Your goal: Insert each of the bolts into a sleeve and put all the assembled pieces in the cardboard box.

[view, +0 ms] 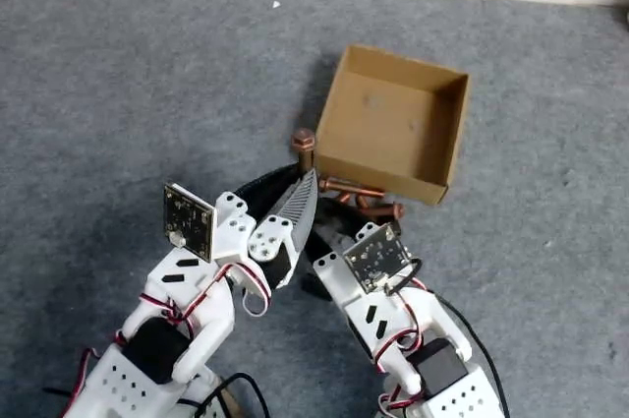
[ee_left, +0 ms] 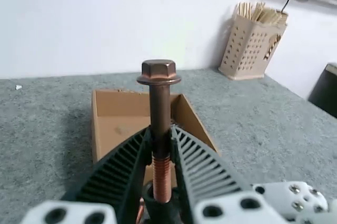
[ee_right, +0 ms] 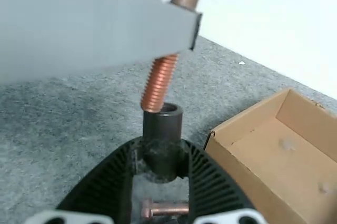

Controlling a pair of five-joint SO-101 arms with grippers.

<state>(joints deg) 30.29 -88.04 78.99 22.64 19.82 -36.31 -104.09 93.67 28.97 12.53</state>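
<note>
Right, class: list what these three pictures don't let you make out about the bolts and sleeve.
1. Left wrist view: the lower end of the sleeve, out of view.
2. Right wrist view: the bolt's head, cut off by the top edge; whether its tip has entered the sleeve in the right hand.
3. High view: how many loose bolts lie beside the cardboard box, the right arm covering some.

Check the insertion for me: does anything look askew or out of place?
The bolt in the left gripper looks tilted against the sleeve held by the right gripper: its tip sits over one side of the sleeve's rim, not the centre. Spare bolts lie loose beside the cardboard box; nothing looks damaged.
</note>
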